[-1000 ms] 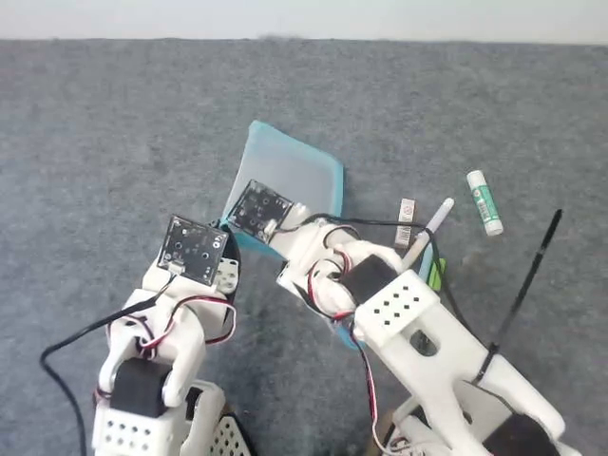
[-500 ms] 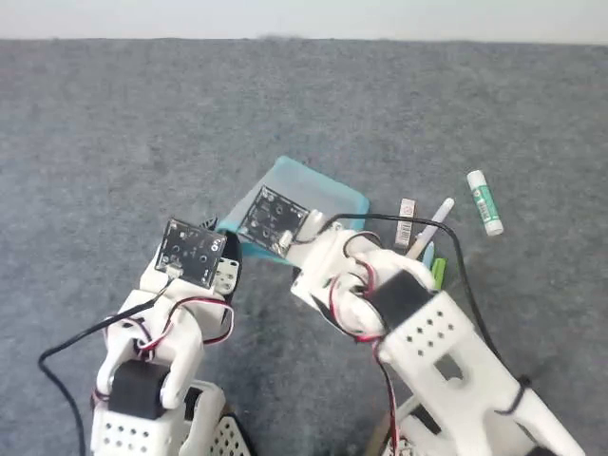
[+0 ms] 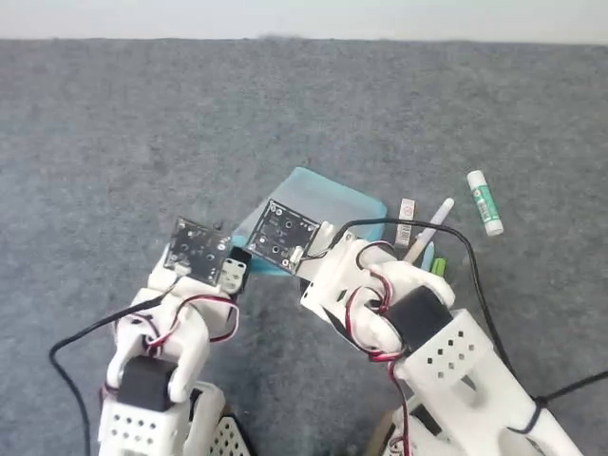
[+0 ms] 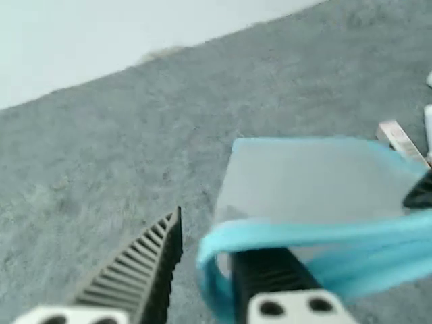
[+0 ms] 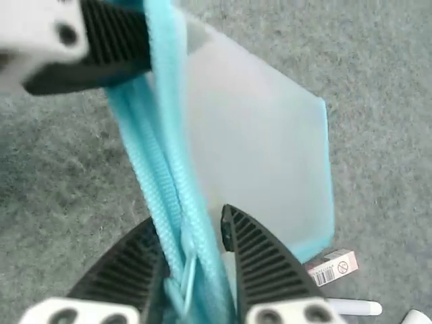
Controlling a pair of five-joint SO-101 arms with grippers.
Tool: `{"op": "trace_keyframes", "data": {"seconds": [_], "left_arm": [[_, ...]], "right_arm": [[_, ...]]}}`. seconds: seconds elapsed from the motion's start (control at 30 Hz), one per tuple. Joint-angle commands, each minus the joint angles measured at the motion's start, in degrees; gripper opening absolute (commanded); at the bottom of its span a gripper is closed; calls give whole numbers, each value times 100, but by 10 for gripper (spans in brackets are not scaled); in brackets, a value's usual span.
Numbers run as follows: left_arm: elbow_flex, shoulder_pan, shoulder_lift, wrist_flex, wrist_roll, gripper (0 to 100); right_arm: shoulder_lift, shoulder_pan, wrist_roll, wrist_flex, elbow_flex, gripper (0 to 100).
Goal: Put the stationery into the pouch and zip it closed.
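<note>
A translucent blue pouch (image 3: 332, 201) is held partly off the grey carpet between the two arms. In the right wrist view, my right gripper (image 5: 189, 219) is shut on the pouch's blue zip edge (image 5: 177, 202), near a thin pull tab. My left gripper (image 4: 219, 236) is open; the zip edge (image 4: 317, 236) loops round its black finger (image 4: 266, 273), while the serrated finger (image 4: 145, 263) stands apart over carpet. A white-and-green glue stick (image 3: 484, 201), a white pen (image 3: 429, 226), a small labelled eraser (image 3: 407, 221) and a green marker (image 3: 437, 269) lie on the carpet right of the pouch.
Grey carpet (image 3: 114, 123) covers the table, with open room at the back and left. A pale wall strip (image 3: 304, 19) runs along the far edge. The right arm's black cable (image 3: 470, 275) arcs over the stationery.
The pouch has swung right and toward the stationery, lying flatter. The right arm moved right with it, its cable shifting too. The left arm barely moved.
</note>
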Motion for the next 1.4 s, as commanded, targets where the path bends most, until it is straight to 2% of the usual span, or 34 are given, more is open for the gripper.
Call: {"op": "trace_keyframes", "data": {"seconds": [0.0, 0.33, 0.53, 0.67, 0.8, 1.0, 1.2, 1.37], "left_arm": [[338, 62, 229, -440, -97, 16], [391, 0, 176, -633, -9, 9], [312, -862, 211, -905, 492, 9], [312, -1108, 185, -932, 782, 9], [312, -1125, 185, -914, 949, 9], [312, -1547, 185, -941, 1081, 9], [321, -1582, 185, -941, 1073, 9], [409, -1582, 176, -941, 985, 9]], "right_arm": [[-418, -110, 62, 92, -299, 7], [-356, -75, 9, 365, -281, 21], [-418, 145, -396, 1086, -281, 184], [-409, 479, -431, 1156, -281, 225], [-330, 1121, -589, 1218, -281, 224], [699, 2844, -668, 1209, -281, 224], [2475, 3380, -659, 936, -352, 224], [2967, 4092, -211, 664, -440, 224]]}}
